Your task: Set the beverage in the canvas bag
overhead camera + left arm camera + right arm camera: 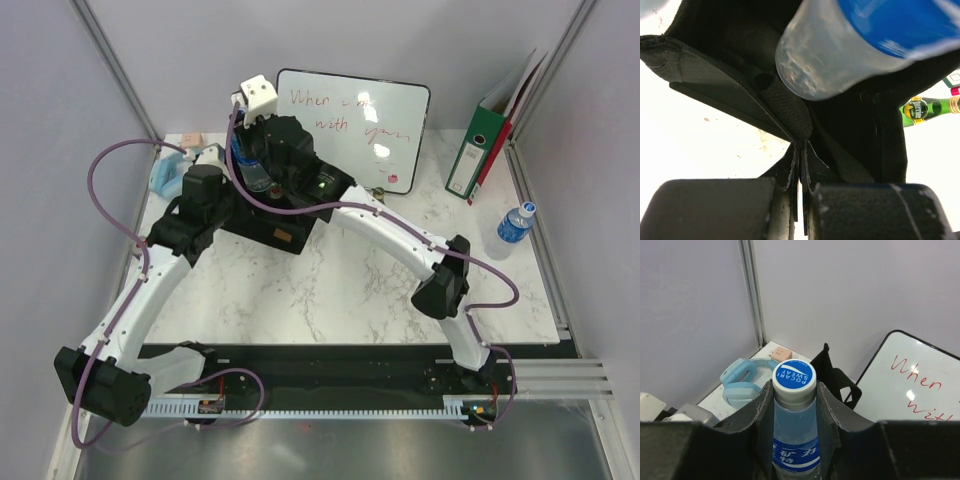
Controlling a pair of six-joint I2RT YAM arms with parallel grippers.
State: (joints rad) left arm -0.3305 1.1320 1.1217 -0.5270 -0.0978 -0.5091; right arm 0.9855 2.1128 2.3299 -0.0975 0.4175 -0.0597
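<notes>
**Beverage bottle held at bag mouth**

The beverage bottle (794, 440) is at the far left of the table, with its base at the open mouth of the canvas bag (268, 225). It is clear plastic with a blue label and a blue-and-white cap. The bag interior shows only dark fabric.

The right gripper (794, 405) grasps the bottle below the cap. The left gripper (800, 161) is clenched on the bag's rim fabric.

Blue headphones (741, 385) lie left of the bag. A green bottle (927, 108) stands just right of it. A whiteboard (352, 125) leans behind it. A second water bottle (515, 222) and a binder (487, 148) stand far right.
</notes>
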